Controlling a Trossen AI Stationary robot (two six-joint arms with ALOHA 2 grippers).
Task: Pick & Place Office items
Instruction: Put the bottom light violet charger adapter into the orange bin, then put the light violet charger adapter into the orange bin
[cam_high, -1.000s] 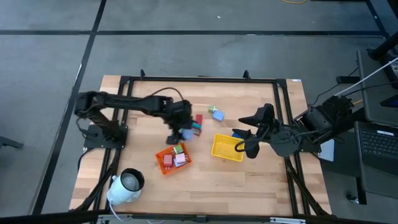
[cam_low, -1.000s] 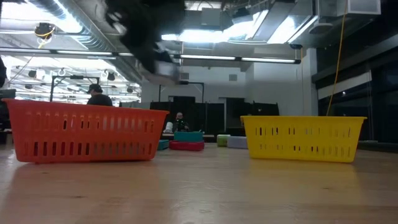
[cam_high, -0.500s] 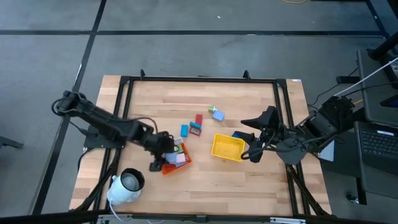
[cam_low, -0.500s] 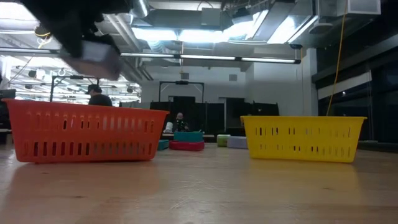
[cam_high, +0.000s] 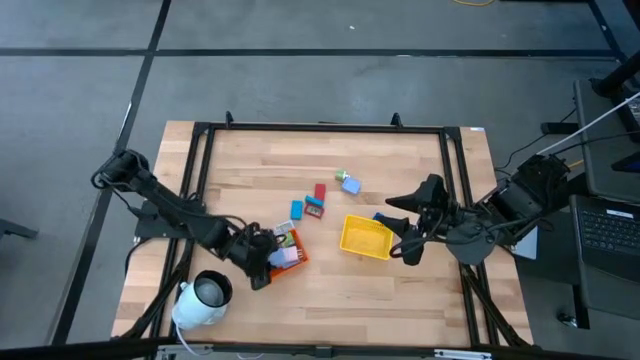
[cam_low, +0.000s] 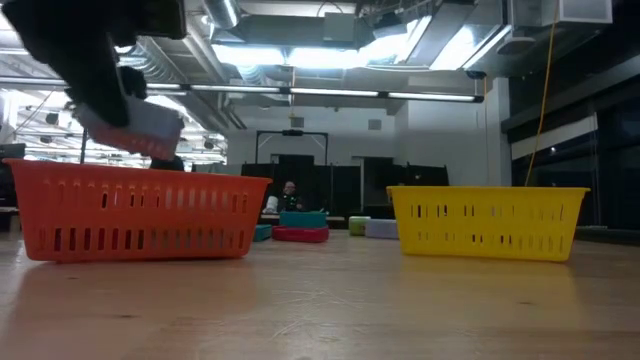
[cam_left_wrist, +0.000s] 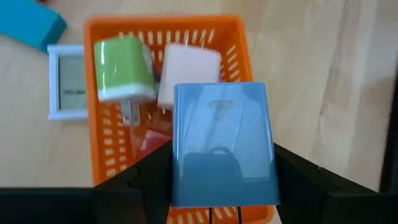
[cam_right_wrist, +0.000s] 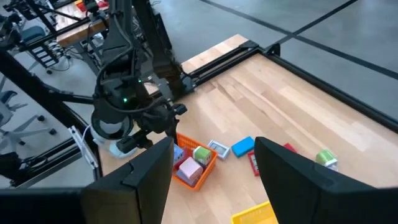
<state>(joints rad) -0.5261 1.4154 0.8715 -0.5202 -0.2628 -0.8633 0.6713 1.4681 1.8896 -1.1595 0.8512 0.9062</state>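
Note:
My left gripper (cam_high: 258, 266) is shut on a light blue block (cam_left_wrist: 221, 140) and hangs over the near end of the orange tray (cam_high: 268, 262). In the low view the block (cam_low: 132, 126) sits just above the tray's rim (cam_low: 140, 180). A green piece (cam_left_wrist: 121, 74), a pink piece (cam_left_wrist: 186, 71) and a red piece (cam_left_wrist: 149, 142) lie in the tray. My right gripper (cam_high: 403, 226) is open and empty above the right end of the yellow tray (cam_high: 362, 237). Its open fingers also show in the right wrist view (cam_right_wrist: 214, 177). My left gripper pinches the light blue block by its two long sides (cam_left_wrist: 180, 180), near one end, between its two fingers. The fingers (cam_left_wrist: 146, 180) come from above, pointing down. The block is lifted clear above the orange tray, tilted a little in the low view.
Loose pieces lie on the table's middle: a blue one (cam_high: 297, 209), a red-and-teal one (cam_high: 316, 207), a red one (cam_high: 320, 190), and a green and light blue pair (cam_high: 346, 182). A white framed piece (cam_left_wrist: 68, 90) lies beside the orange tray. A white cylinder (cam_high: 205, 298) stands at the near left.
My left gripper has carried the light blue block from the loose pieces at the table's middle toward the near left, to above the orange tray, and has come down a little. It has stayed shut on the block.

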